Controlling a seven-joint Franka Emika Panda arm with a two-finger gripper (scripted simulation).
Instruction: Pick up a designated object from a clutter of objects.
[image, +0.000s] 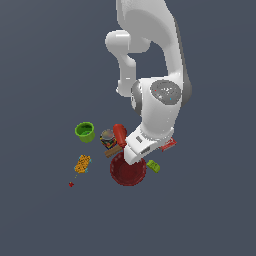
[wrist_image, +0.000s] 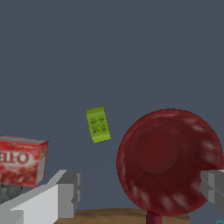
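Note:
The designated object, a tiny yellow-green brick (wrist_image: 98, 124), lies flat on the dark floor just beside the dark red bowl (wrist_image: 170, 162). In the exterior view the brick (image: 153, 166) is at the bowl's (image: 128, 172) right. My gripper (wrist_image: 141, 187) is open, with one grey finger (wrist_image: 68, 192) near the red box (wrist_image: 22, 160) and the other finger (wrist_image: 214, 188) over the bowl's right edge in the wrist view. Nothing is between the fingers. The gripper hangs over the bowl, apart from the brick. In the exterior view the white hand (image: 142, 147) hides the fingers.
The clutter holds a green cup (image: 85, 131), a can (image: 108, 137), a red bottle (image: 120, 134), a wooden hammer handle (image: 113, 151), a red box (image: 168, 145), an orange-yellow piece (image: 82, 163) and a tiny red item (image: 71, 184).

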